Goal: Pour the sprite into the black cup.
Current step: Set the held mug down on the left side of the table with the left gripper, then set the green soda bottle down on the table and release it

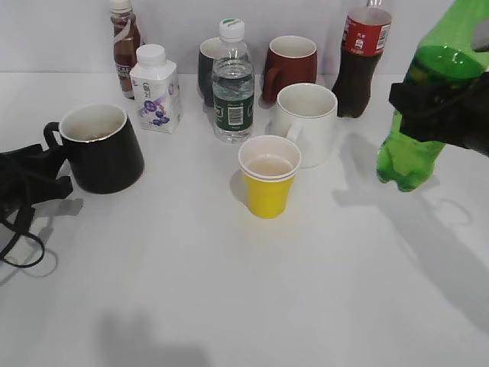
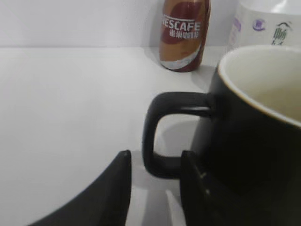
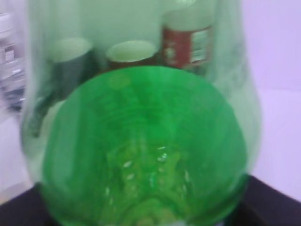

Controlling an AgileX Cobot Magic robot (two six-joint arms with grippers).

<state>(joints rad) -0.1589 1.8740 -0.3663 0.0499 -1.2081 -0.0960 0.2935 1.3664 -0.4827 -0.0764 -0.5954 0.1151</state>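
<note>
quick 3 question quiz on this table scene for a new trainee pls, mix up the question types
1. True or false: the green bottle is standing on the table.
2. Which claw is at the handle of the black cup? A) left B) right C) neither
3. Fill in: the cup nearest the middle of the table, in front of the clear water bottle, is coloured ____.

Key
1. False. The right claw holds it tilted in the air.
2. A. The left claw has its fingers either side of the handle's lower part, not clearly clamped.
3. Yellow: the yellow cup.
</note>
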